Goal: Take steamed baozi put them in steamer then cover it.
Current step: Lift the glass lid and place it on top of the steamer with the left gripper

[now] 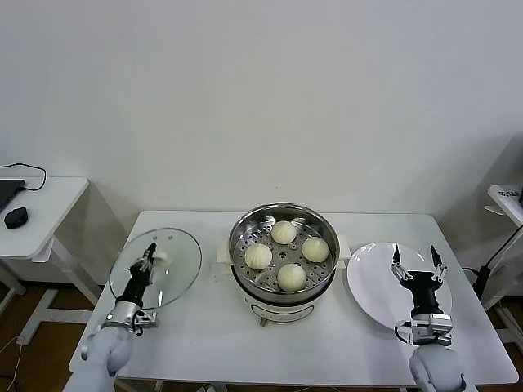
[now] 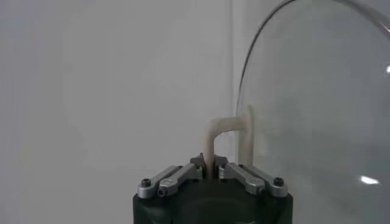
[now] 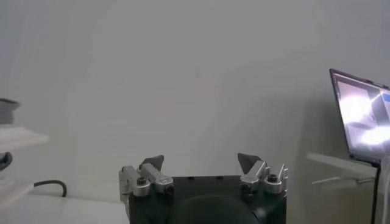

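Observation:
The steel steamer (image 1: 242,282) stands mid-table on its white base, and several cream-white baozi (image 1: 283,232) lie on its perforated floor. At the table's left the clear glass cover (image 1: 176,269) is tilted up off the surface. My left gripper (image 1: 149,255) is shut on the cover's white handle (image 2: 218,131), which runs between the closed fingers in the left wrist view. The glass cover (image 2: 317,109) stands on edge just beside them. My right gripper (image 1: 417,256) stands open and empty over the white plate (image 1: 372,286). Its two fingertips (image 3: 153,163) point forward, wide apart.
A side table (image 1: 37,212) with a black mouse (image 1: 15,216) stands at the far left. Another small stand (image 1: 508,200) is at the far right. A laptop screen (image 3: 359,115) shows in the right wrist view.

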Available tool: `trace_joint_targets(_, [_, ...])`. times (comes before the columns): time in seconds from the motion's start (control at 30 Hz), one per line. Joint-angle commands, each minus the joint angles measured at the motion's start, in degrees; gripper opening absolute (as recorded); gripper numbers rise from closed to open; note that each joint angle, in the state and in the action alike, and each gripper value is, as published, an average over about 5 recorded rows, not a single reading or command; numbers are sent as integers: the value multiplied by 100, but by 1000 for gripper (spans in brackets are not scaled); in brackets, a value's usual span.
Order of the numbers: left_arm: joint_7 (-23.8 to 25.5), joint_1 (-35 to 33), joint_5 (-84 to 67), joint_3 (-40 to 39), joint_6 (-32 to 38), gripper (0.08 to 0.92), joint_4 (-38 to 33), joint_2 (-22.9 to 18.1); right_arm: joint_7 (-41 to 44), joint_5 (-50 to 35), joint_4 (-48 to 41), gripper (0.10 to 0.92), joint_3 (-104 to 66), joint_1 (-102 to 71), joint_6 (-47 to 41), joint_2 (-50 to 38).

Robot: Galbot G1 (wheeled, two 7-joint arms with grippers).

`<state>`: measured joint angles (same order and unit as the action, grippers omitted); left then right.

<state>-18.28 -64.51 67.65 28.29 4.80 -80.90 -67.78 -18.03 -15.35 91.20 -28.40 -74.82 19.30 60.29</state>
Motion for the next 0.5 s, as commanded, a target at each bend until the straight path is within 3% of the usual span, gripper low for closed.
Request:
trace_joint_targets(0.03, [297, -368, -170, 251, -566, 194, -2497, 145, -14, 15, -26, 823, -10, 30, -39, -3])
trace_joint_targets(0.27, [953, -489, -273, -664, -1117, 194, -3964, 95, -20, 62, -40, 823, -25, 26, -65, 74])
trace_joint_targets(0.5, [1447, -47, 35, -2431, -1944, 194, -3970, -328, -25, 153, -176, 823, -14, -15, -66, 99])
